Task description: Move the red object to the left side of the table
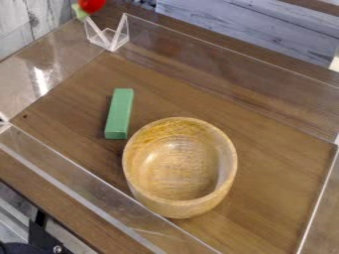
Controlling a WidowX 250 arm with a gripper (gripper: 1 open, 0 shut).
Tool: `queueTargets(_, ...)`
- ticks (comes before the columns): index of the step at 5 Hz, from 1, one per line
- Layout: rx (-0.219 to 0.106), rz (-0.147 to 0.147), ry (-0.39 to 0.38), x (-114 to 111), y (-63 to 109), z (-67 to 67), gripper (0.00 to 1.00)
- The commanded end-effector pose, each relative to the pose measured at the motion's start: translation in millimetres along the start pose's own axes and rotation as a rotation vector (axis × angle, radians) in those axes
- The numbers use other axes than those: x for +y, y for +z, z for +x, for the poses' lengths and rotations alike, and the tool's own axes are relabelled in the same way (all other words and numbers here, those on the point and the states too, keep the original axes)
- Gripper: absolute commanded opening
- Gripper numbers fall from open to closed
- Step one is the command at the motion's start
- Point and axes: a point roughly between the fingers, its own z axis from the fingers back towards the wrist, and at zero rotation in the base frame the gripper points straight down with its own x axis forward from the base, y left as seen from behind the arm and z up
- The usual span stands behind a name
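One red toy fruit (91,5) at the far left, right up against the top edge of the view and partly cut off by it. Its green leafy tuft (79,12) pokes out on the lower left side. The jaws are out of frame, but I'd call them closed on the fruit, since it's up at the top edge with no support showing under it. Can't tell how high it is over the worktop (272,164), or whether it's inside the border there.

Just below and to the right of it is a clear angular acrylic piece (107,36), near the far left corner. Can't tell if the two are touching.

Rest of the setup: a green rectangular block (119,114) lies flat on the brown wood grain, left of the middle, long side running roughly near to far. Just beside it, to the right and nearer, there's a round wooden bowl (180,169) standing upright, opening up, nothing in it that I can see. A low clear wall (95,200) runs along the near left side. Pale grey planks (252,35) sit behind the far edge.
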Motion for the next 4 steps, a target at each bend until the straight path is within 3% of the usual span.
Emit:
queueTargets(1, -0.071, 0.011, 0.089, -9.6, -3.8, -1.8, 0.00)
queueTargets(2, -0.093, 0.036, 0.186, -17.0, -23.0, -9.7, 0.00)
queueTargets(4, -0.121, 0.079, 0.151, -2.6, -61.0, 6.4, 0.00)
